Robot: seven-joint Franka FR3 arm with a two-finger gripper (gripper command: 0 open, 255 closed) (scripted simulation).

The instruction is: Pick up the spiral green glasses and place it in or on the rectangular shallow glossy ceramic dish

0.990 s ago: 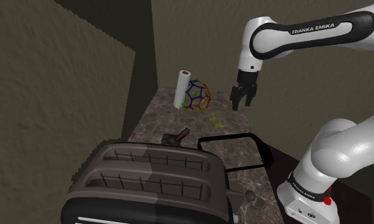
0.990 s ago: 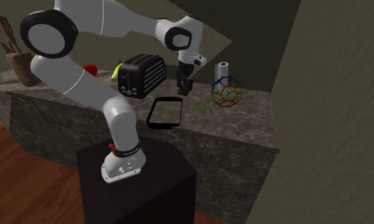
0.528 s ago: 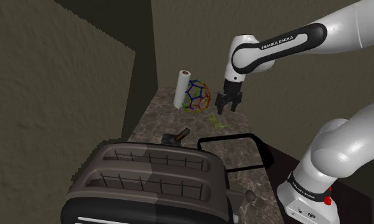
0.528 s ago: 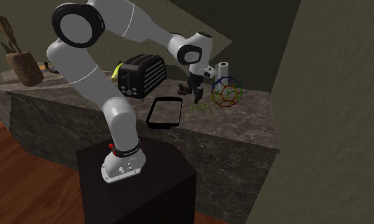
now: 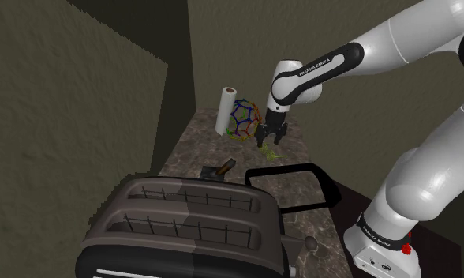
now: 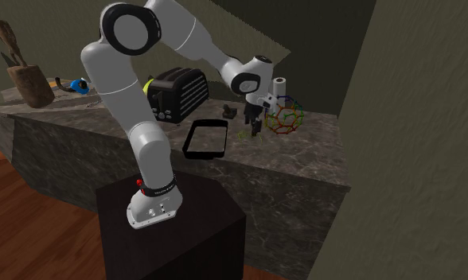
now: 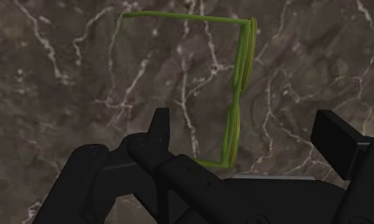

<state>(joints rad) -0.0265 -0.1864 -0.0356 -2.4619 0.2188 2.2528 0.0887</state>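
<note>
The all-black two-finger gripper (image 7: 245,125) hangs open over the thin green glasses (image 7: 238,89), which lie flat on the dark marble counter (image 7: 84,63) beside the black-rimmed rectangular dish (image 5: 287,168). I'd straddle the front frame squarely, then lower straight down.

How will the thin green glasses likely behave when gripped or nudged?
The green glasses look wire-thin, so probably very light and a bit bendy. Lying flat on the marble counter, they may skid when nudged. Their arms stand unfolded, so could snag.
</note>
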